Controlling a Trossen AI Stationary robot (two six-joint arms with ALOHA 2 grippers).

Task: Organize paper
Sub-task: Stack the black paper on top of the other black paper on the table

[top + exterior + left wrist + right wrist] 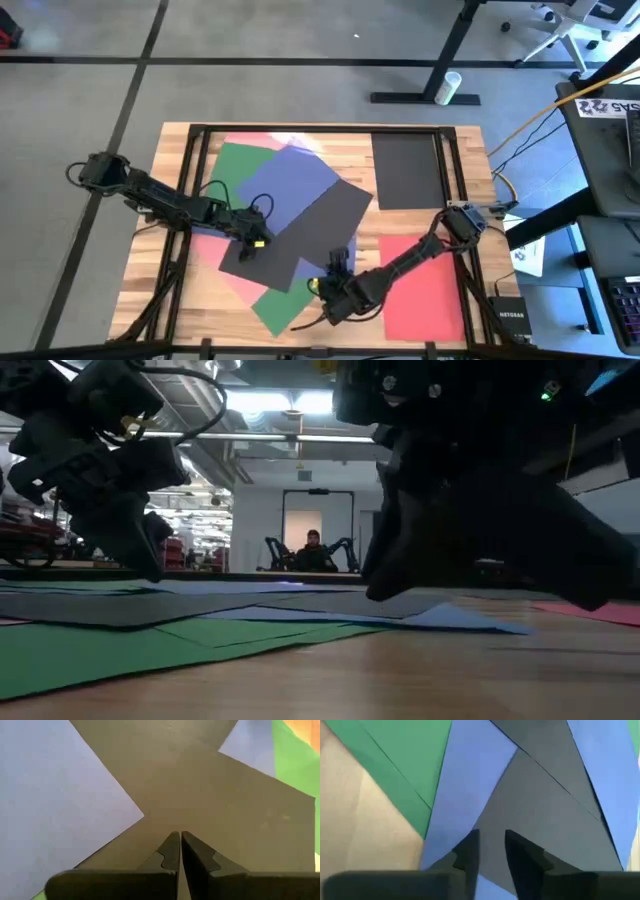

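Several sheets of paper lie overlapped across the middle of my tabletop (pixel 180 290), and both arms are down on that pile. My left tool (pixel 252 238) sits at about nine o'clock of the heap, on the near-left corner of a tilted black sheet (pixel 300 235); in the left wrist view its fingers (pixel 171 851) are pressed together with only a hairline between them, resting on that black sheet beside a blue sheet (pixel 55 805). My right tool (pixel 335 270) is at roughly six o'clock of the pile, its fingers (pixel 470 852) slightly apart with a narrow gap, over the black sheet's lower edge where blue and green paper (pixel 405 760) show underneath; I cannot tell whether they pinch anything. A blue sheet (pixel 295 180) lies under the black one, a green sheet (pixel 240 165) pokes out at eleven o'clock, and pink (pixel 250 285) shows at seven. A second black sheet (pixel 405 170) lies apart at two o'clock, a red sheet (pixel 425 290) at five.
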